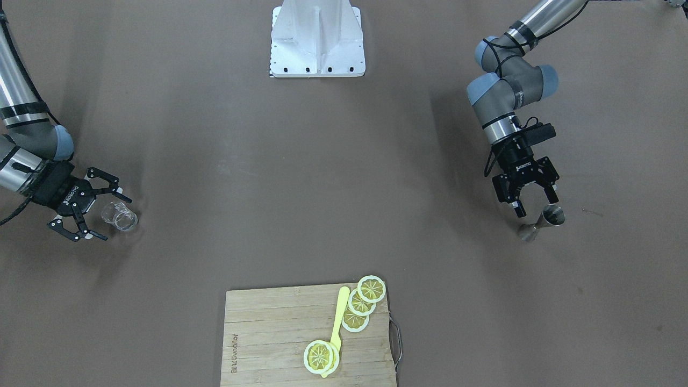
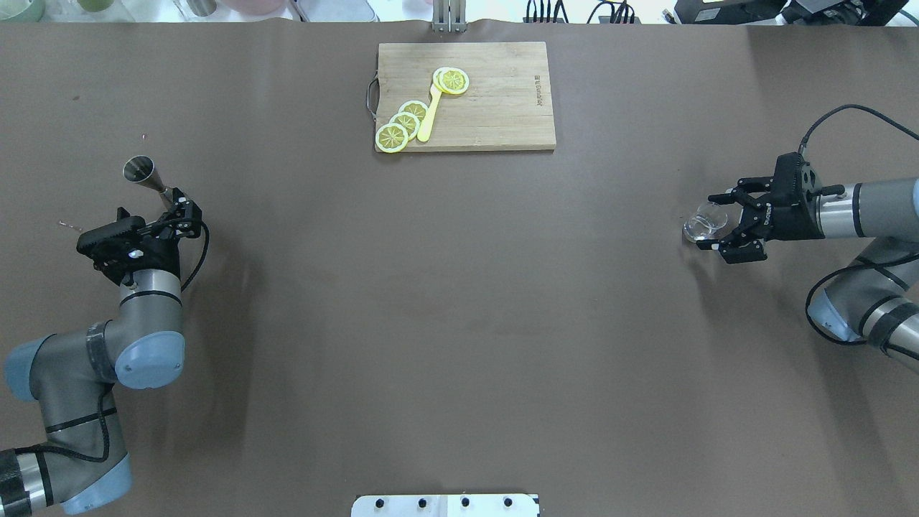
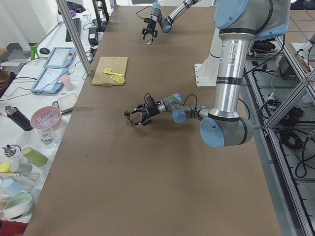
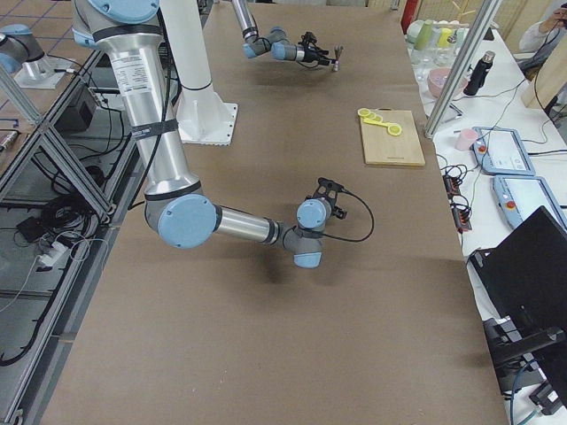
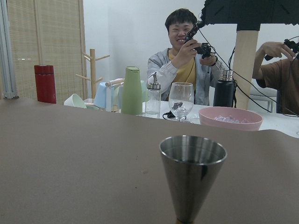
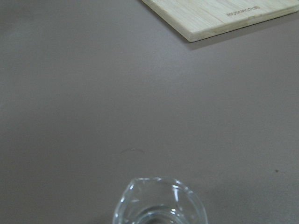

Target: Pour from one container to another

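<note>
A steel jigger point(image 2: 147, 179) stands upright at the table's left side. My left gripper point(image 2: 177, 203) is low beside it, open, with its fingertips just short of the jigger. The front view shows the open left gripper point(image 1: 538, 207) just behind the jigger point(image 1: 542, 221). The jigger point(image 5: 192, 175) fills the lower middle of the left wrist view. A small clear glass point(image 2: 705, 221) stands at the right side, between the fingertips of my open right gripper point(image 2: 707, 222). The front view shows the same glass point(image 1: 119, 216) and the right gripper point(image 1: 114, 217). The right wrist view shows the glass point(image 6: 159, 203) at its bottom edge.
A wooden cutting board point(image 2: 502, 108) with lemon slices point(image 2: 402, 126) and a yellow utensil point(image 2: 428, 115) lies at the far middle. The white robot base point(image 1: 317, 40) is at the near edge. Beyond the table's far edge are bottles, a pink bowl point(image 5: 230, 117) and seated people.
</note>
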`<action>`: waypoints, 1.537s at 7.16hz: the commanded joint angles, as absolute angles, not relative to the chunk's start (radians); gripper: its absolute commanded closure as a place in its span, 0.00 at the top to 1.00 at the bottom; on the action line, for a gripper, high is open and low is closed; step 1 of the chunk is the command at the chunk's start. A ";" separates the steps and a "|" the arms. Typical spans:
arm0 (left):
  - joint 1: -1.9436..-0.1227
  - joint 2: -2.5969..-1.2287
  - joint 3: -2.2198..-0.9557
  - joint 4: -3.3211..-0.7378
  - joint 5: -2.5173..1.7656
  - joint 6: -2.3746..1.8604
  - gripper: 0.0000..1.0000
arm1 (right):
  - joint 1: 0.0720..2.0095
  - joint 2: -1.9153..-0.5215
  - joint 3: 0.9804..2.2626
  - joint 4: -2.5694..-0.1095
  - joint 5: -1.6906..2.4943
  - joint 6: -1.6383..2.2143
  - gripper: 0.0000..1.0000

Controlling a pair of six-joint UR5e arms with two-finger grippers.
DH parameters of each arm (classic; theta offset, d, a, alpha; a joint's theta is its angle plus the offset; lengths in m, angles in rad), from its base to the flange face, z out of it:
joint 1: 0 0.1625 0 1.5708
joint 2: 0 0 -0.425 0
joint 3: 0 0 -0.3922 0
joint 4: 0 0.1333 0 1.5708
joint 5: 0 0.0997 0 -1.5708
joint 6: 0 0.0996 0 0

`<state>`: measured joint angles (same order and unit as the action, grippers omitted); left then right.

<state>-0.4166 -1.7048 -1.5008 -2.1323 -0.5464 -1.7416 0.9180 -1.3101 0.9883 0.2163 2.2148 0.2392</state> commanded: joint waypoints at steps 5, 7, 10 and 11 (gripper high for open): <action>-0.449 -1.761 -1.468 -2.016 -0.551 -1.746 0.98 | 0.900 -1.310 0.983 0.215 2.203 0.239 0.95; -0.459 -1.792 -1.428 -2.014 -0.552 -1.747 0.97 | 0.899 -1.310 0.979 0.215 2.201 0.239 0.95; -0.466 -1.802 -1.420 -2.016 -0.554 -1.747 0.73 | 0.899 -1.304 0.979 0.215 2.200 0.239 0.87; -0.472 -1.805 -1.419 -2.016 -0.552 -1.747 0.70 | 0.897 -1.302 0.979 0.213 2.200 0.239 0.86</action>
